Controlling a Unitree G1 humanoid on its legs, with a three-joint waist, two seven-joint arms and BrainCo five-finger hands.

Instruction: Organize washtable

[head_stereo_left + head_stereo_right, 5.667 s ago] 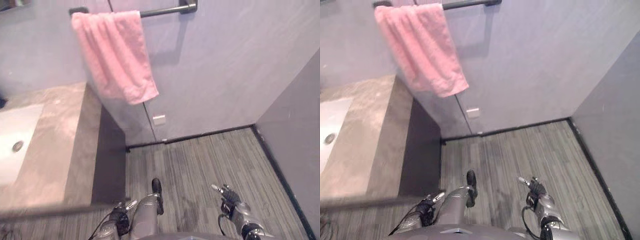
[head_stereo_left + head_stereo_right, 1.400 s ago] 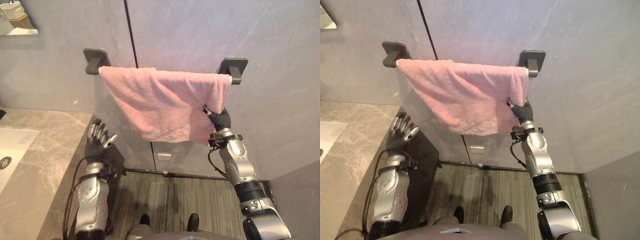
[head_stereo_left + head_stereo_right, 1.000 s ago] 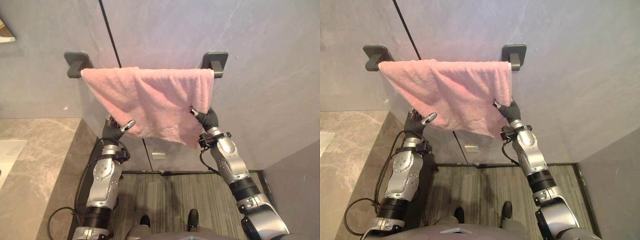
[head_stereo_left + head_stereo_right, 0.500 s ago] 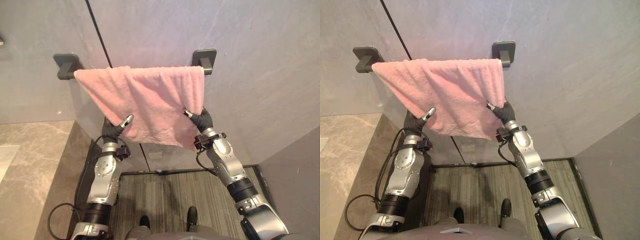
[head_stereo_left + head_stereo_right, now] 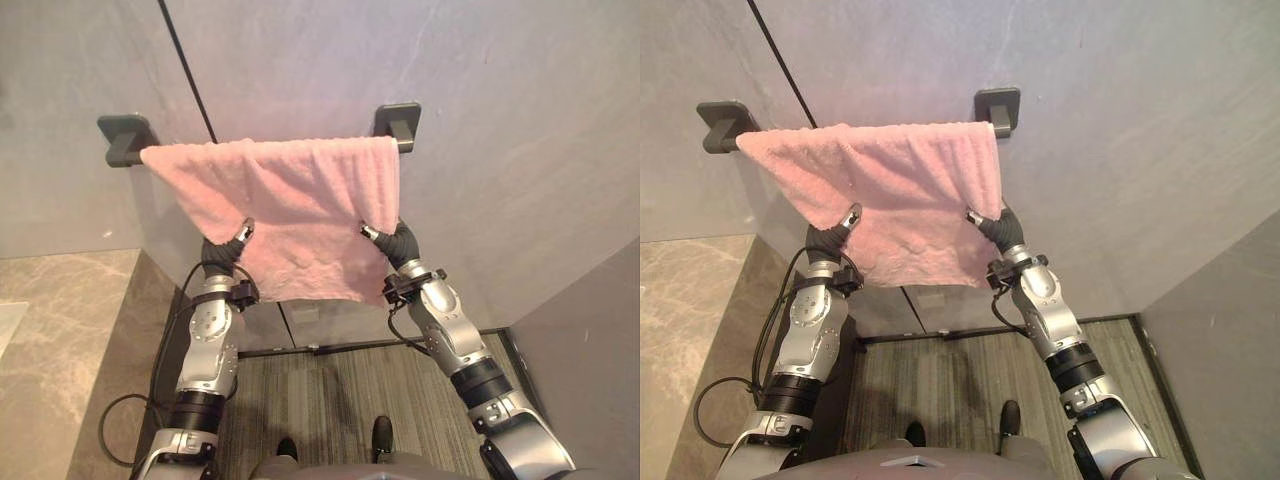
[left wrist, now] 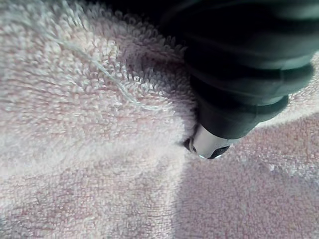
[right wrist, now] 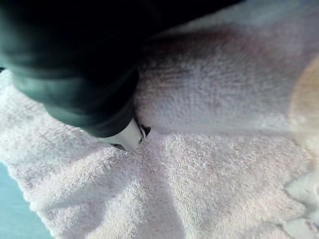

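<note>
We are straightening the pink towel [image 5: 290, 210] draped over the towel rail [image 5: 122, 138], left hand [image 5: 224, 255] and right hand [image 5: 399, 243] each pinching its lower part. We are judging that letting go of the towel with both hands comes next

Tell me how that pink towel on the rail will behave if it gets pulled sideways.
Probably floppy: the pink towel drapes over the towel rail in soft folds with an uneven lower edge, so a tug would likely bunch it rather than shift it whole. Its looped pile, close up in the wrist views, suggests it would grip more than slip.
</note>
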